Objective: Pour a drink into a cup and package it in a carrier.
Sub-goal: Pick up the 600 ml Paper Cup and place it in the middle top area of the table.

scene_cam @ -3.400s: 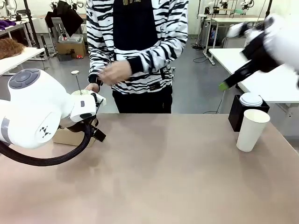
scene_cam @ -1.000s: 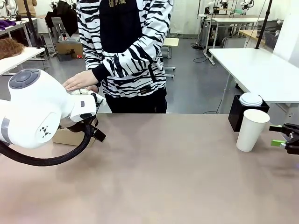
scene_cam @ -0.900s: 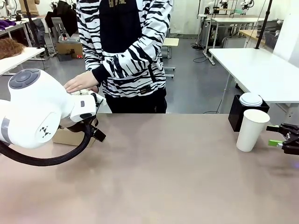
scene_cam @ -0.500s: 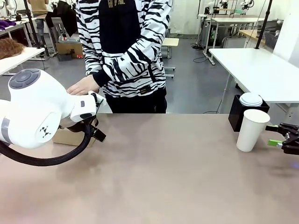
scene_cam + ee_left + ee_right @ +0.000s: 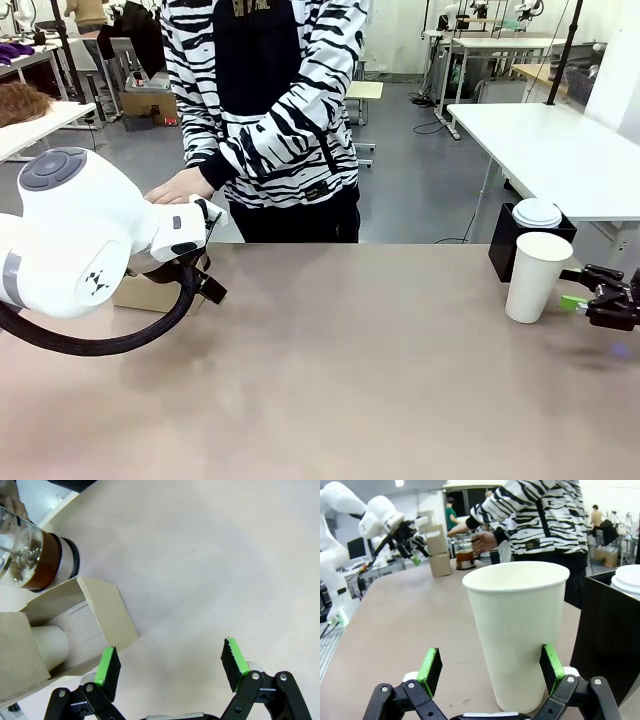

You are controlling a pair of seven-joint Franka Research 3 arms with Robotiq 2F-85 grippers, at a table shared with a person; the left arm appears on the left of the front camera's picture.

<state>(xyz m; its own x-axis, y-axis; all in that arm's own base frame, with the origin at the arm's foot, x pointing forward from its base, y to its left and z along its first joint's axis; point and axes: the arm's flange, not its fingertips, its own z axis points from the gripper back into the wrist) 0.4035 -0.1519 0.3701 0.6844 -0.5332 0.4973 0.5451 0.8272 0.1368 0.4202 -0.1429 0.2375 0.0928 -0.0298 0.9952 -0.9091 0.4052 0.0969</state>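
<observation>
right gripper point(image 5: 574, 288) pokes in from the right edge of the front view, most of its arm cut off, jaws spread wide with nothing in them. its tips sit just right of the cup point(image 5: 539, 277), a tall white paper one standing upright at the right side of the table point(image 5: 350, 380), and they look just short of touching it. in the right wrist view the cup stands a bit right of centre with a green pad point(image 5: 431, 664) either side of its lower half, but honestly i can't tell from there if it's between the fingers or just ahead of them. can't see into the cup either, the rim is about level with the camera. a black box point(image 5: 505, 245) with a white lid point(image 5: 538, 212) stands right behind the cup, partly covered by it. left gripper point(image 5: 170, 659) is wide open too, holding nothing, hovering over bare table in its own wrist view. the carrier point(image 5: 102, 612) is at the lower left there, brown cardboard, cut off by the frame edge, with something white and round point(image 5: 50, 642) inside that i can't make out. upper left is a glass pot point(image 5: 20, 555) with the drink point(image 5: 45, 565) in it, dark brown, half out of frame. in the front view the big white left arm point(image 5: 70, 235) blocks most of the carrier, and the person's hand point(image 5: 180, 186) reaches in behind it at middle left, whatever it's on is hidden.
</observation>
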